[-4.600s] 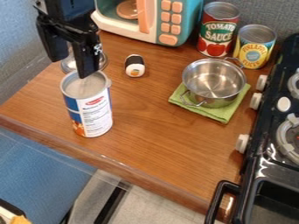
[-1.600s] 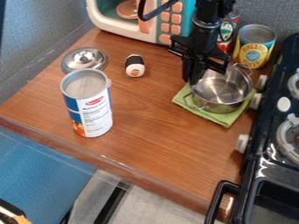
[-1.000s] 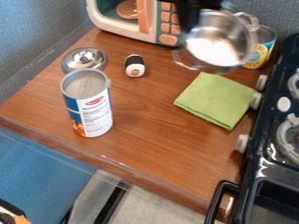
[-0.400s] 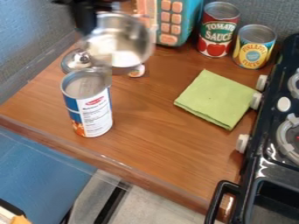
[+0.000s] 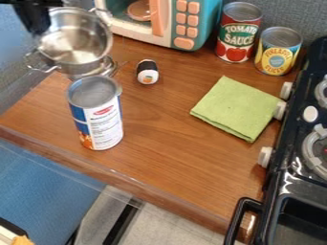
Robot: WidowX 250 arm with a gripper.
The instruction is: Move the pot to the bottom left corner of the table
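Claw: the gripper point(image 5: 38, 32), at the far left, is closed on the rim of the pot
Pot point(image 5: 75, 43): held up over the far left part of the table, open side up, a loop handle on each side
Tabletop: the table point(image 5: 169, 127) is brown wood grain, with glints along its near edge
Cloth: a green folded cloth point(image 5: 236, 110) lies flat on the right
Left side: a tall blue-and-white can point(image 5: 102, 122) stands upright; a lid point(image 5: 112, 68) lies behind it, mostly hidden
Middle: a small black-and-white roll point(image 5: 147, 72)
Far side: a toy microwave point(image 5: 209, 23), then a red can point(image 5: 237, 34) and a yellow can point(image 5: 278, 53) side by side
Right edge: a black stove point(image 5: 271, 184) with pale knobs
Room: blue-grey wall point(image 5: 290, 13) behind, pale floor point(image 5: 176, 225) below the near edge
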